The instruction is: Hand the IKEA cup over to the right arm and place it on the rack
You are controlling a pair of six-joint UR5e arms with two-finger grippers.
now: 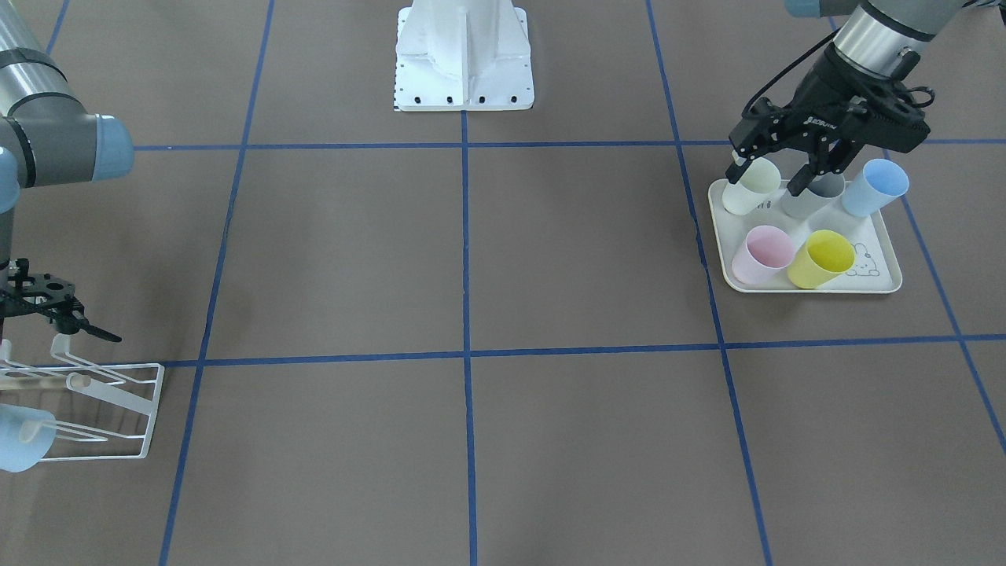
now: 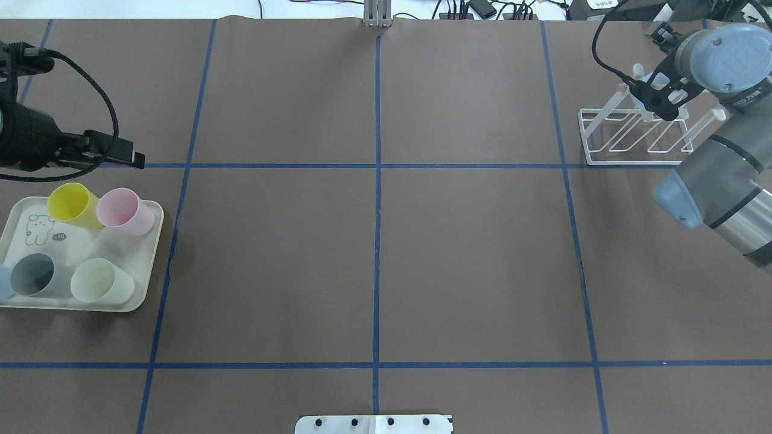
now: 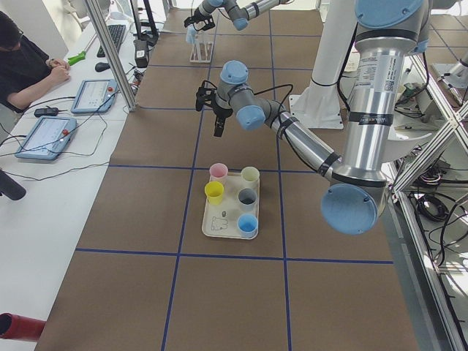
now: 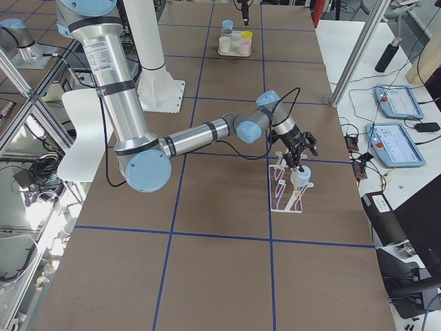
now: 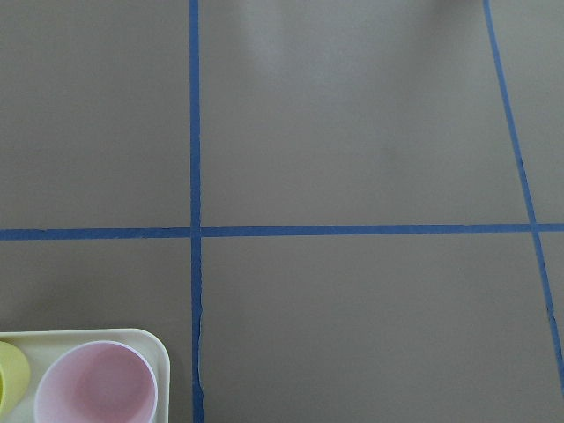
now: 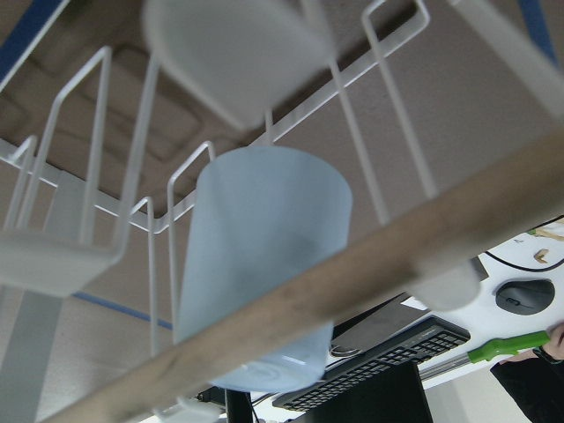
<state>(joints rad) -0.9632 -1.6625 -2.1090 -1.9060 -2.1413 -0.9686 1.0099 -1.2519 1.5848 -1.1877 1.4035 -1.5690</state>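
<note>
IKEA cup [image 1: 20, 446], 1 pale-blue one, is hanging on the rack [image 2: 630, 161] beside the right end effector [image 2: 658, 103], which is wide open. The left end effector [image 1: 774, 174], spread wide and empty, is hovering over 5 cups [image 1: 821, 258] on 1 tray [image 1: 877, 232].

Brown mat [image 2: 470, 253] beneath me gridded with blue tape [image 2: 377, 241], white desk [image 3: 44, 219] with two tablets [image 3: 45, 137] at the left-side view's upper left, even light
</note>
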